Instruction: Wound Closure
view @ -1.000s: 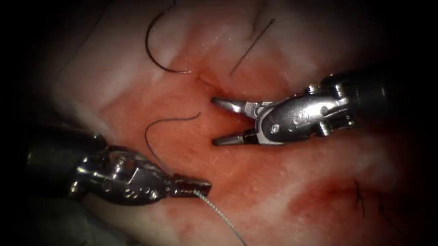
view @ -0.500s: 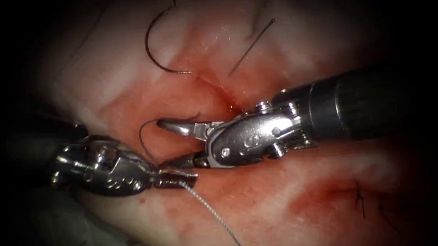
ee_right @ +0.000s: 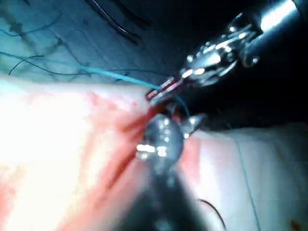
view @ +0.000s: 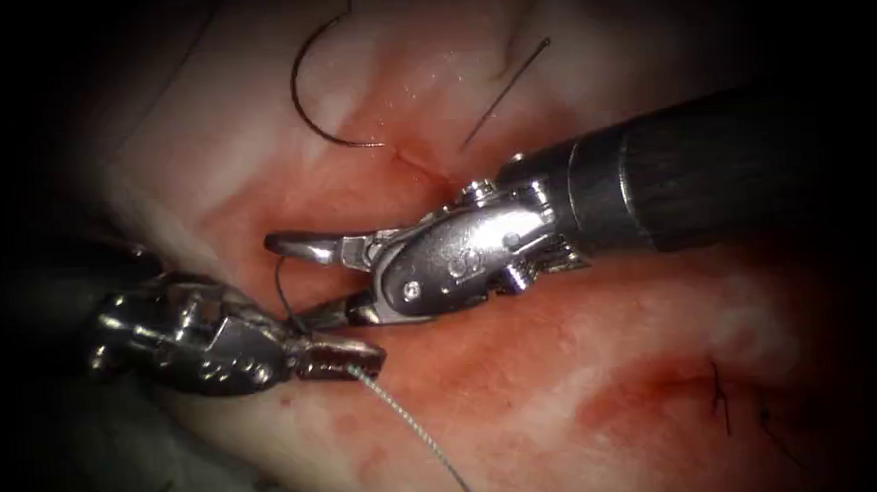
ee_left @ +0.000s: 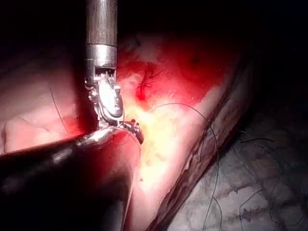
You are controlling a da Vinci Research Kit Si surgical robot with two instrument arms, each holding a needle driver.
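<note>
The tissue (view: 525, 372) is wet with red fluid around the cut (view: 424, 167). My left tool (view: 369, 358) sits low on the left side, jaws shut on a pale thread (view: 418, 432) that trails down and to the right. My right tool (view: 290, 282) reaches across from the right with its jaws open, holding nothing. A dark thread loop (view: 282, 284) stands between those jaws, just above the left tool. A dark curved arc (view: 301, 103) lies at the upper left with one end at the cut; I cannot tell whether it is needle or thread. In the right wrist view the left tool (ee_right: 163, 90) grips a thread (ee_right: 96, 72).
A straight dark thread end (view: 505, 87) lies on the tissue right of the cut's top. A tied stitch (view: 722, 396) with short ends sits at the lower right, also seen as a stitch (ee_left: 149, 79) in the left wrist view. Loose threads (ee_left: 216, 159) hang over the tissue's edge.
My right tool has travelled left from the cut to the left tool, jaws still open, now straddling the dark thread loop. The left tool has drifted slightly left with its thread.
</note>
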